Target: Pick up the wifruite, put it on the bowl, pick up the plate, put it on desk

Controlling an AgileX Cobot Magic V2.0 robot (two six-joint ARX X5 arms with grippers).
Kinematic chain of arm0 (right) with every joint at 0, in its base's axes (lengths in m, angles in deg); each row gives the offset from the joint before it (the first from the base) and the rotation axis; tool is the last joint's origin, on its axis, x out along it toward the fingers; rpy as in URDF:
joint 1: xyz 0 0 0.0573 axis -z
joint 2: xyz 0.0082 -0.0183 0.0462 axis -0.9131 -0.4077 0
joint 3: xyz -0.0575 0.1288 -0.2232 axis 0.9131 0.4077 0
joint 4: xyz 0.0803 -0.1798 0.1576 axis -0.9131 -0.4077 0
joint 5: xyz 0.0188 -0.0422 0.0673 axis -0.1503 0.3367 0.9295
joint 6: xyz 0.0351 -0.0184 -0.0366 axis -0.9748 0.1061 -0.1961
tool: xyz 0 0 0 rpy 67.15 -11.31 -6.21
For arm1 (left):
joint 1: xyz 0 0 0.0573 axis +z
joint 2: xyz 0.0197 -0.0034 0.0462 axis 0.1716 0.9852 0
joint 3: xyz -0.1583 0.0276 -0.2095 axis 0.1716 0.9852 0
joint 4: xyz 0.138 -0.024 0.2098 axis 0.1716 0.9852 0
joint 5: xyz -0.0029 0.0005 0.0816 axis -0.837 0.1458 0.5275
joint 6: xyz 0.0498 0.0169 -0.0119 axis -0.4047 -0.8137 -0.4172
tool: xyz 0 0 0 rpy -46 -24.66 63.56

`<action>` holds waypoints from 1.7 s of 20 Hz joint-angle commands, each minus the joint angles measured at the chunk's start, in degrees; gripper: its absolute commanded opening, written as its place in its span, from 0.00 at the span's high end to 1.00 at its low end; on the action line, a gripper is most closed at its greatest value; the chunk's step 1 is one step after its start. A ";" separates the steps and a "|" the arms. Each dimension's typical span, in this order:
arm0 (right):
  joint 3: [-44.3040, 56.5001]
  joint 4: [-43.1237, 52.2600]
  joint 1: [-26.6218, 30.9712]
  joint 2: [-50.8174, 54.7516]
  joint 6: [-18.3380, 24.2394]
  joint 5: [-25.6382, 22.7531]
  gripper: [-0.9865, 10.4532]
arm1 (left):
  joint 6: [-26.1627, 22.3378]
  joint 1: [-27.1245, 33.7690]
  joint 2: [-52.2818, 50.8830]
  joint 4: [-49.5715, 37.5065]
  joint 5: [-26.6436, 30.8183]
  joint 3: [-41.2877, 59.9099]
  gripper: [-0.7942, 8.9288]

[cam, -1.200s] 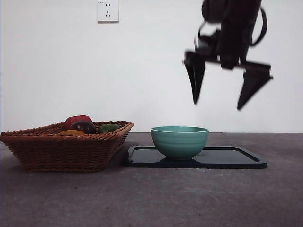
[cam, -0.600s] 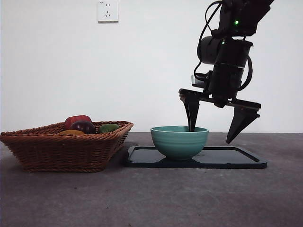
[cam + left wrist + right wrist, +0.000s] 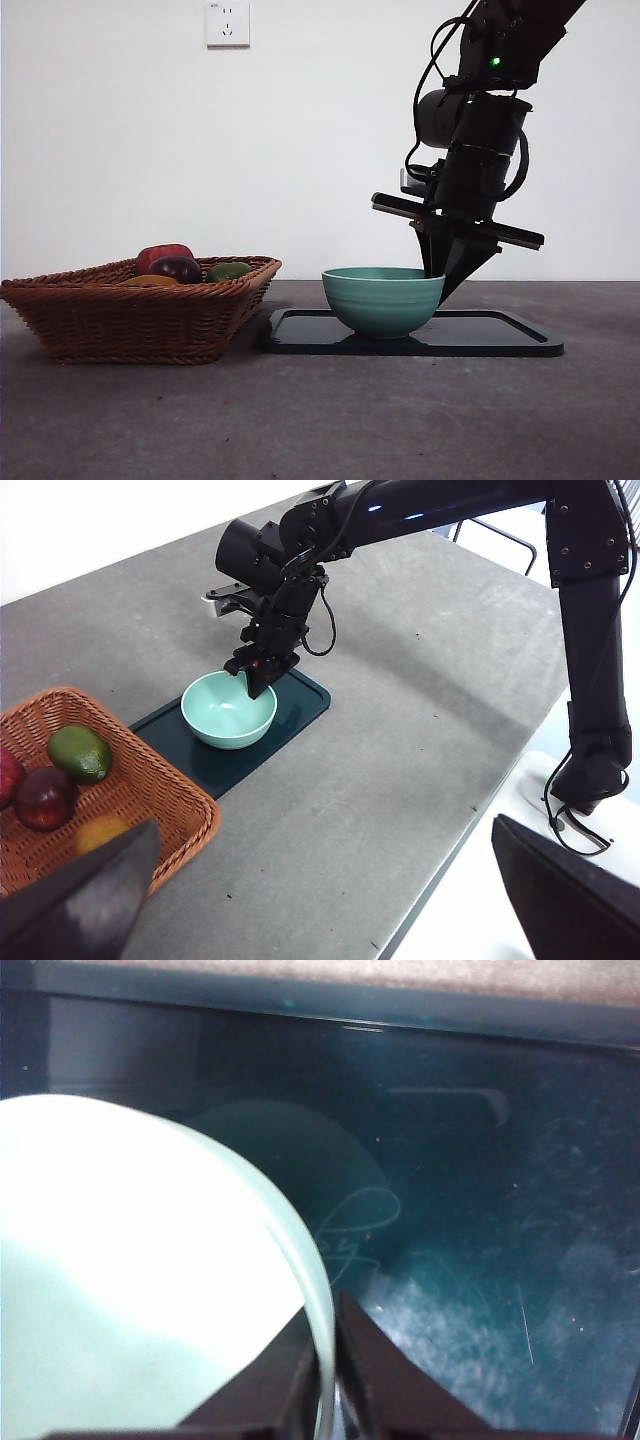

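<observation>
The right end effector [image 3: 441, 275] hangs low at the end of its arm, which comes down from the upper right of the front view, wrist pointing nearly straight down; its two black jaws are pinched together on the rim of the bowl [image 3: 383, 300], one jaw inside the rim and one outside, as the right wrist view shows at close range [image 3: 328, 1360]; the left wrist view shows the same arm reaching across, elbow high. The left end effector [image 3: 330, 890] waits well back and raised, jaws spread wide apart, holding nothing.
</observation>
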 commanded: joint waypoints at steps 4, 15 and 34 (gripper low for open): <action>-1.44 -3.52 -0.31 3.85 0.70 -0.11 0.91 | -0.52 -0.39 0.37 -0.50 -0.11 -0.70 0.37; 12.59 -9.07 -10.25 18.14 6.38 -0.04 0.91 | -0.52 -0.37 0.39 -0.66 -0.11 -0.66 0.37; 32.48 3.85 -15.21 23.32 6.38 -2.08 0.80 | -0.50 -0.39 0.48 -0.79 -0.11 -0.66 0.37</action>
